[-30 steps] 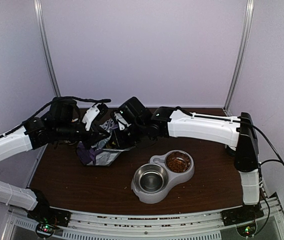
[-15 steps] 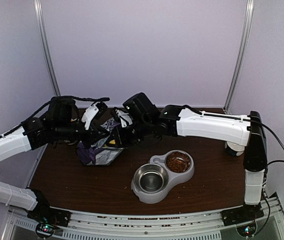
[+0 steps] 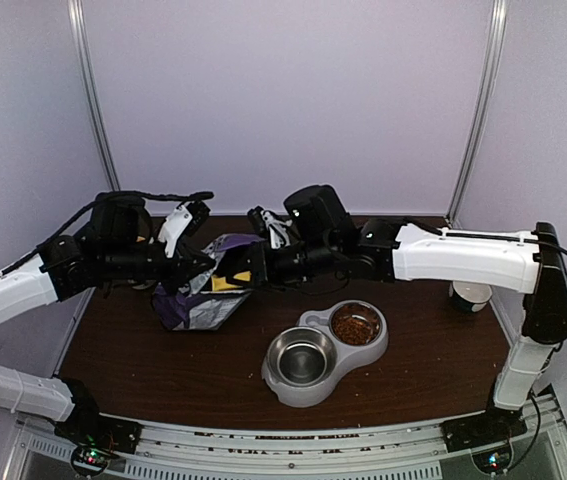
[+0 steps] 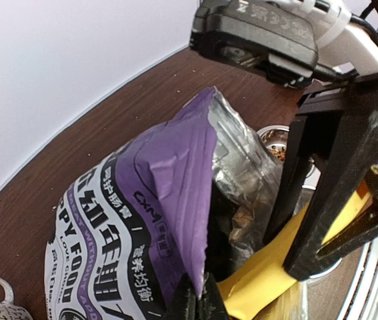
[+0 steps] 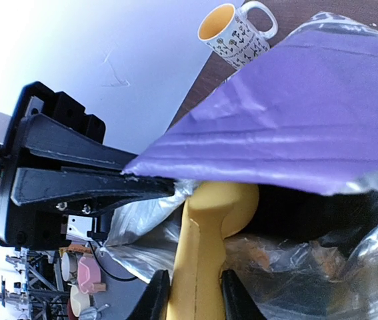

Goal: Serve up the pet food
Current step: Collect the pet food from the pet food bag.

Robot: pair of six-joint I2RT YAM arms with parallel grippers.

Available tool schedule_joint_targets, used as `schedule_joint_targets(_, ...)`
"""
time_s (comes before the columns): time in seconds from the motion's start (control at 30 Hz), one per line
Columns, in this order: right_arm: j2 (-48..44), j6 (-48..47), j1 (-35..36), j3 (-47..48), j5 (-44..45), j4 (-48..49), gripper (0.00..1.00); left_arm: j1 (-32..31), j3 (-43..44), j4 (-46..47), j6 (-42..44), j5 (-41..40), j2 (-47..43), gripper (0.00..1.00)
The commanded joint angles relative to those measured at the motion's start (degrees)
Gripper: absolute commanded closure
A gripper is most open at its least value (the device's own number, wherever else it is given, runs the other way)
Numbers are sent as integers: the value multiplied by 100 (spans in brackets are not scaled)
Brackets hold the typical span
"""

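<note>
Left tool clamped on bag rim | right tool gripping yellow scoop inside bag | you see brown tabletop, lilac walls, pet food in dish

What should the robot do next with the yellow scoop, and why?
Probably draw the yellow scoop out of the bag and move it toward the dish. The right fingers grip its handle, its head sits inside the mouth of the bag, and the left fingers pinch the bag's edge, holding it open.

Pale lilac walls with metal corner posts enclose a dark brown table.
</note>
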Motion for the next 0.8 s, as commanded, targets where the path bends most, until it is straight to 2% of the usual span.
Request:
schedule_joint_targets(0.0, -734, 493, -36, -340, -422, 1053, 100, 21, -11, 429, -28, -135, -189, 100)
schedule_joint_targets(0.37, -1615, 1304, -485, -1798, -226, 2146, 100, 23, -107, 429, -2, -408, -479, 100)
schedule_joint_targets(0.77, -2134, 1672, -850, -2592, -284, 2573, 100, 25, -139, 439, -11, -698, -508, 100)
